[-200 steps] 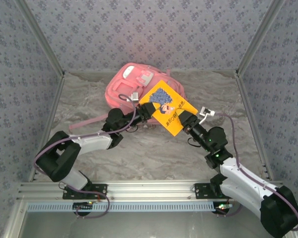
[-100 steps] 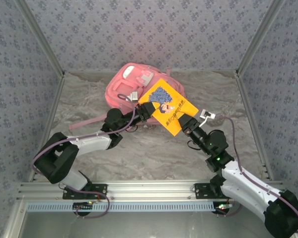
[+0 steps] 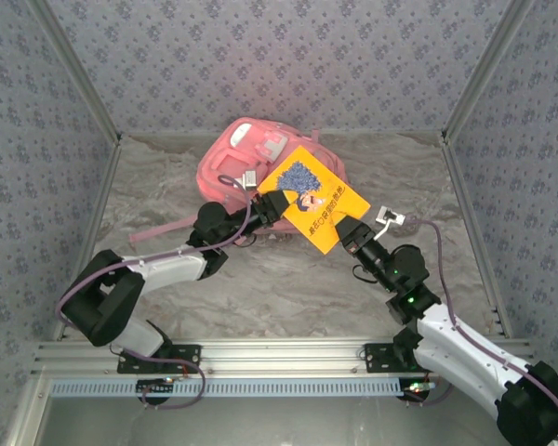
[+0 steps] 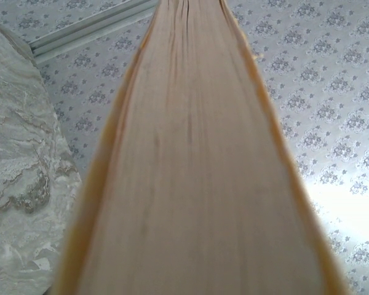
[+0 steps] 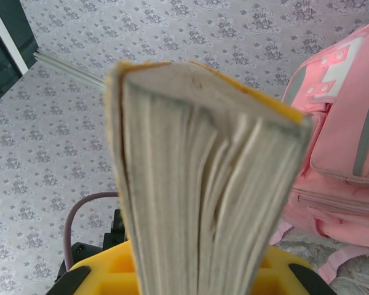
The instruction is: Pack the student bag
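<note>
Pink soft fabric backpack (image 3: 231, 165) sits at 12 o'clock on marbled table (image 3: 288, 283). Thick yellow paperback book (image 3: 314, 201) overlaps its 4 o'clock side, clamped by left gripper (image 3: 266, 204) and right gripper (image 3: 347, 229).

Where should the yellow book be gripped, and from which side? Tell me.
Pinch the yellow book across its two covers at an edge, coming in from the near side, as the left gripper and right gripper do. It is flat, thin and wide, so only its thickness fits between the jaws.
</note>
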### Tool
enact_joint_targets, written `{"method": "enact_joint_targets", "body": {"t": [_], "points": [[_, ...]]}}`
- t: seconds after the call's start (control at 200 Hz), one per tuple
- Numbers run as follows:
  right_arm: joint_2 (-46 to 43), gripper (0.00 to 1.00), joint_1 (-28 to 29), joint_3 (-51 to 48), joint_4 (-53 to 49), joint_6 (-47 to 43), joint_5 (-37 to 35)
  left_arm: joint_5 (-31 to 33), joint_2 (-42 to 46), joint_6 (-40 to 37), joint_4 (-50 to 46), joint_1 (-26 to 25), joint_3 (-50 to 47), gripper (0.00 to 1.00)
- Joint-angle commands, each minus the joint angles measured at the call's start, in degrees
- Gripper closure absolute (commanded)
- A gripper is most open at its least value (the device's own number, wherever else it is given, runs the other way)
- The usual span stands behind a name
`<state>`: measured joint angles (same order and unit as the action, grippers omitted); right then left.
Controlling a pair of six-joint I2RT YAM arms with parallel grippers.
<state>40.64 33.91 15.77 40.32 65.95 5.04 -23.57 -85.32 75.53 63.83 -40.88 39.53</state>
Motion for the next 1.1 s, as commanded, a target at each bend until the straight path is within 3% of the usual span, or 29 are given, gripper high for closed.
{"method": "enact_joint_targets", "body": {"t": [0.0, 0.06, 0.15, 0.235, 0.36, 0.505, 0.739, 0.829, 1.004, 1.094], "points": [[-1.1, 1.00, 0.4, 0.7, -0.2, -2.0, -0.3, -0.7, -0.1, -2.5, -1.2, 0.2, 1.6, 1.00], [-2.9, 1.00, -0.8, 0.7, -2.7, -2.2, -0.9, -1.4, 0.6, -4.8, -5.7, 0.3, 2.1, 0.87], [-8.0, 1.00, -3.8, 1.1, -10.8, -3.4, -2.2, -3.0, 2.8, -11.3, -20.7, 0.9, 5.6, 0.57], [-14.1, 1.00, -6.9, 3.9, -25.6, -6.5, -5.0, -2.4, 4.5, -21.4, -38.0, 0.7, 10.9, 0.48], [-19.1, 1.00, -9.7, 11.2, -51.5, -13.3, -15.0, 0.3, 1.8, -35.2, -61.9, 0.6, 23.5, 0.44], [-17.4, 1.00, -12.5, 16.7, -65.9, -18.4, -20.9, 4.4, -9.3, -43.5, -83.5, 1.1, 41.9, 0.46], [-16.7, 1.00, -14.9, 18.4, -68.7, -22.5, -17.7, 2.1, -29.6, -48.9, -97.9, 5.8, 66.8, 0.53], [-17.3, 1.00, -15.1, 17.8, -67.7, -23.2, -16.2, 4.3, -36.5, -52.4, -102.2, 7.5, 76.7, 0.57], [-18.2, 1.00, -15.3, 16.6, -67.4, -23.6, -13.6, 2.1, -50.9, -57.7, -114.2, 7.8, 97.5, 0.57], [-18.4, 1.00, -15.5, 16.2, -68.0, -23.9, -12.8, 0.7, -55.4, -58.3, -117.1, 7.3, 103.6, 0.61]]}}
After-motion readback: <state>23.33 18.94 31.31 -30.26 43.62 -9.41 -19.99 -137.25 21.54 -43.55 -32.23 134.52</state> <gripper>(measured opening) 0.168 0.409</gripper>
